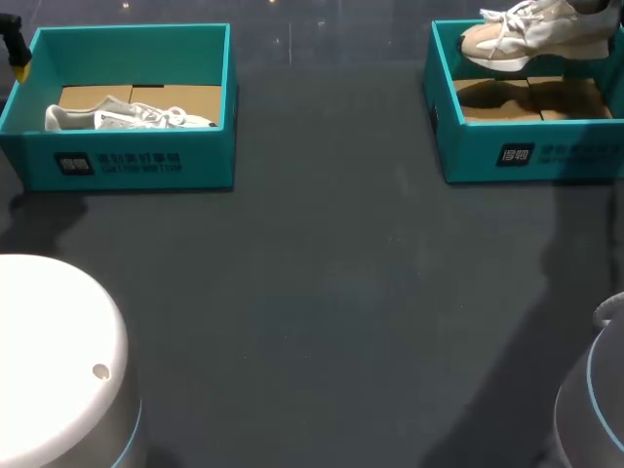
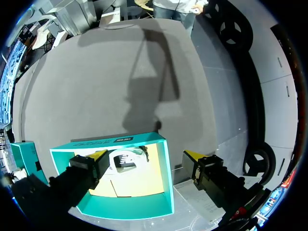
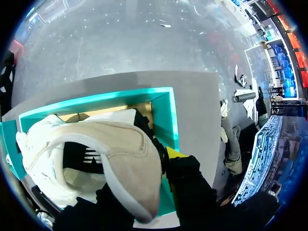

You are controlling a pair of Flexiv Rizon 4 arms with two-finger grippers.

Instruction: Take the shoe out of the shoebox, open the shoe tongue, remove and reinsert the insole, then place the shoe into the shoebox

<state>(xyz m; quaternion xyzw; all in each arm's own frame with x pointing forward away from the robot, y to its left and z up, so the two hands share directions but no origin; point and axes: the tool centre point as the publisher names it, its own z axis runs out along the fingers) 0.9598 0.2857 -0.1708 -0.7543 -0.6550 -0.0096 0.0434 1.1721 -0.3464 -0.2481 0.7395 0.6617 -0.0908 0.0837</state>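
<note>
Our right gripper (image 3: 166, 156) is clamped on the rear part of a cream lace-up sneaker (image 1: 534, 35) and holds it in the air above the right teal cardboard shoebox (image 1: 526, 154). The box's brown cardboard floor shows beneath the sole. Only one yellow tip shows, pressed against the sneaker's side; the shoe hides the other. Our left gripper (image 2: 147, 156) hangs over the left teal cardboard shoebox (image 1: 127, 161) with its fingers wide apart. One tip is above the box's inside and the other is beyond its side wall. A white lace-up sneaker (image 2: 126, 160) lies inside that box, near its front wall. The two boxes stand well apart on the dark grey tabletop (image 1: 331, 292).
</note>
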